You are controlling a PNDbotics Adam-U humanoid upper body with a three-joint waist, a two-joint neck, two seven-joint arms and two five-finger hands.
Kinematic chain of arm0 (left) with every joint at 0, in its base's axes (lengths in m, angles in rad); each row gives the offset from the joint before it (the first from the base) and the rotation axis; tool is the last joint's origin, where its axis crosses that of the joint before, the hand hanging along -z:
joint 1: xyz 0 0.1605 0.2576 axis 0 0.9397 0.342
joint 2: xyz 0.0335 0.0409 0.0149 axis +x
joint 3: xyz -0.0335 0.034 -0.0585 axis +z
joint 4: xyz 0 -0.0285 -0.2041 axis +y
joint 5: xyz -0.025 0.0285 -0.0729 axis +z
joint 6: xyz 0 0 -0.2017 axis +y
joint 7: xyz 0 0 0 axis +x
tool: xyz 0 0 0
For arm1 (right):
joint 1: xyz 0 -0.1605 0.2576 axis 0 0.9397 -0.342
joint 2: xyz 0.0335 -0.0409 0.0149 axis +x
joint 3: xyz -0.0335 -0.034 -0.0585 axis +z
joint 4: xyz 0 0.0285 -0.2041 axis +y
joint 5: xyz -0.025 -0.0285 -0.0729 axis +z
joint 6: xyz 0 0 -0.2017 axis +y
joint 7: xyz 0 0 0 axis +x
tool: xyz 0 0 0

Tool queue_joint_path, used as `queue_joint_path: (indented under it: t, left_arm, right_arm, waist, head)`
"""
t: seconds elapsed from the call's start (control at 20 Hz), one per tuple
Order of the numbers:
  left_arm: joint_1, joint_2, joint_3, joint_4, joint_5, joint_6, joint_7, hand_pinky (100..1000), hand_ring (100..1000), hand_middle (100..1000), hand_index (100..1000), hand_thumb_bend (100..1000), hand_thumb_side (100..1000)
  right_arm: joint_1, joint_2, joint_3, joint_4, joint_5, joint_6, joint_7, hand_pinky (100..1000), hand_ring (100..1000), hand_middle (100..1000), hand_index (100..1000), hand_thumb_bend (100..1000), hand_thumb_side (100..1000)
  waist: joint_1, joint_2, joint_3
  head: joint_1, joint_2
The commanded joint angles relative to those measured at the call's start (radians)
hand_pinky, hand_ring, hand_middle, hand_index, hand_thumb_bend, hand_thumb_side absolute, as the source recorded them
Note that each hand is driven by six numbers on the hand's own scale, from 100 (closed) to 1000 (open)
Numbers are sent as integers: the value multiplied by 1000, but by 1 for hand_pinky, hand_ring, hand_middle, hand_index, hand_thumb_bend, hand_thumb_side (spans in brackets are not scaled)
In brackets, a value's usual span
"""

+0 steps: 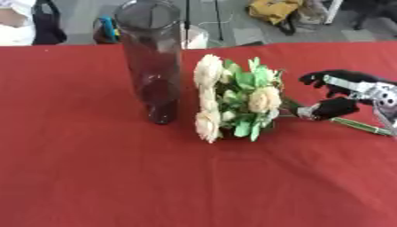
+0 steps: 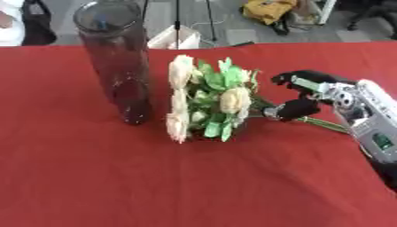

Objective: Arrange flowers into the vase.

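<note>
A tall, dark, clear glass vase (image 1: 153, 66) stands upright on the red tablecloth, left of centre. Just to its right a bouquet (image 1: 232, 99) of cream roses and green leaves lies on its side, blooms toward the vase. Its green stems (image 1: 360, 127) trail off to the right. My right hand (image 2: 341, 95) comes in from the right at the base of the blooms. Its thumb (image 1: 335, 108) lies against the stems, while the fingers (image 1: 322, 79) arch above them, spread apart from the thumb. My left hand shows in neither view.
The red cloth (image 1: 116, 177) covers the whole table. Past the table's far edge (image 1: 70, 45) there is grey floor with bags, a yellow bundle (image 1: 271, 9) and thin stand legs.
</note>
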Motion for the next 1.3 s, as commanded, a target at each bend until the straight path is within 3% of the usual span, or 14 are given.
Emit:
queue_joint_path:
  t: [0.05, 0.25, 0.65, 1.0, 1.3]
  left_arm:
    - [-12, 12, 2, -18, 3, -1, -3, 779, 938, 874, 903, 100, 1000]
    - [-14, 11, 1, -18, 7, 0, -5, 779, 937, 873, 902, 100, 1000]
    - [-16, 10, 0, -18, 9, 0, -8, 779, 938, 871, 902, 100, 1000]
    - [-19, 5, -3, -18, 11, 1, -13, 779, 938, 870, 902, 100, 1000]
    - [-20, 0, -4, -18, 10, 2, -17, 778, 936, 868, 903, 100, 1000]
  right_arm:
    - [-15, -19, -6, 6, -13, -9, -5, 813, 953, 938, 996, 326, 557]
    - [-18, -25, 3, 18, 1, -29, 17, 828, 962, 951, 1000, 461, 579]
    - [-34, -24, 5, 40, 49, -66, 41, 822, 949, 943, 1000, 446, 566]
    - [-51, -19, 18, 65, 91, -78, 20, 803, 923, 911, 981, 392, 555]
    - [-65, -7, 41, 102, 126, -112, -12, 746, 843, 834, 906, 360, 520]
  waist:
    - [2, -15, 0]
    - [1, -12, 1]
    - [-3, -6, 3]
    - [-7, 3, 6]
    - [-9, 10, 11]
  head:
    - [-2, -12]
    - [4, -5]
    - [31, 27]
    - [29, 16]
    - [19, 7]
